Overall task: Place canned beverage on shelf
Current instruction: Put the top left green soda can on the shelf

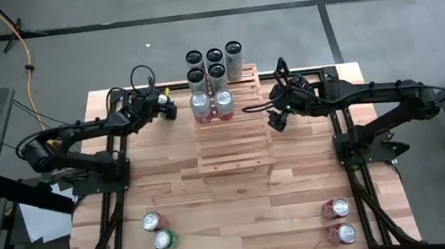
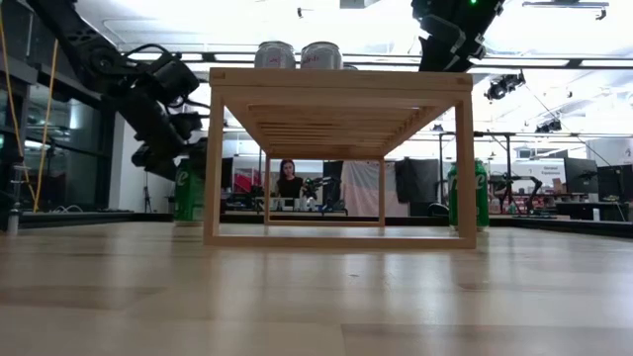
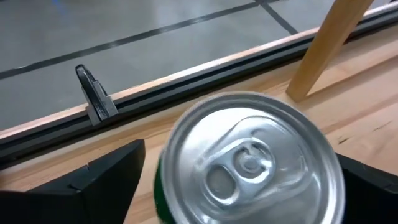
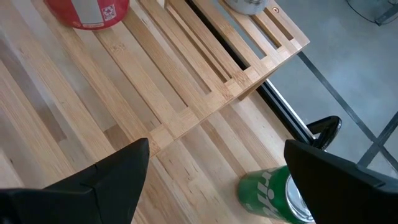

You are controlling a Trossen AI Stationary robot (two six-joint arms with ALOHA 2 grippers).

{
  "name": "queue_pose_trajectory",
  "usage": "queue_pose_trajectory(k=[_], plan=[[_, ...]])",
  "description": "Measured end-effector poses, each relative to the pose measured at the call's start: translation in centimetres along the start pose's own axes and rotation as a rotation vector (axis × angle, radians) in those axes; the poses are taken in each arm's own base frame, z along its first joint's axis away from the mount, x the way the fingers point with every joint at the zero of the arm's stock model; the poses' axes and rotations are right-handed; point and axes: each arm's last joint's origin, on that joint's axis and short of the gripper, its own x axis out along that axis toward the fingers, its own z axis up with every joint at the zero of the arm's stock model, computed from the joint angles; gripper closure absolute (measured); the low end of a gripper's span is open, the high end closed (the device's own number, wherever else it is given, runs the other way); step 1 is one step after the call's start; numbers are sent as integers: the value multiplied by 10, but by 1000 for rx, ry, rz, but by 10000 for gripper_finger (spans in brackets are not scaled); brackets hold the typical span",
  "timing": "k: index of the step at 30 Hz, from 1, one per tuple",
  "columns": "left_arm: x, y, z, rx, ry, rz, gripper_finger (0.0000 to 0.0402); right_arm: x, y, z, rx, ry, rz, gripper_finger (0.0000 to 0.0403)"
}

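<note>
1. From above: shelf [image 1: 232,136] sits mid-table on the wooden tabletop [image 1: 215,202], flat-topped. Two red-and-white cans [image 1: 213,106] on its top, five dark-rimmed cans [image 1: 215,64] clustered behind. Left gripper [image 1: 166,107] just left of the shelf's far end, right gripper [image 1: 277,120] just right of it. Two loose cans [image 1: 159,231] near-left, two more [image 1: 337,220] near-right.
2. Table level: shelf [image 2: 336,158] seen end-on, two cans [image 2: 299,55] on top. Green can [image 2: 188,193] stands left of the frame, another green can [image 2: 469,196] right. A person shows far behind.
3. Left wrist: fingers [image 3: 99,186] spread wide either side of a green can [image 3: 249,162], silver lid up; can't tell if they touch it.
4. Right wrist: fingers [image 4: 106,180] spread, gripping nothing; green can [image 4: 273,193] upright below, beside the shelf [image 4: 205,68] corner.
</note>
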Motion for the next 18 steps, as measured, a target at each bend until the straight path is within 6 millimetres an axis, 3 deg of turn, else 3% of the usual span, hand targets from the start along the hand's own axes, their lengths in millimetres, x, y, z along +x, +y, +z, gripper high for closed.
queue_pose_trajectory(k=[7,12,18], plan=[[-10,3,1,43,21,-21,119,0,0,0,0,0,0,45],[-39,8,11,34,-34,-75,120,0,0,0,-3,0,0,45],[-97,17,18,26,-134,-222,120,0,0,0,-3,0,0,45]])
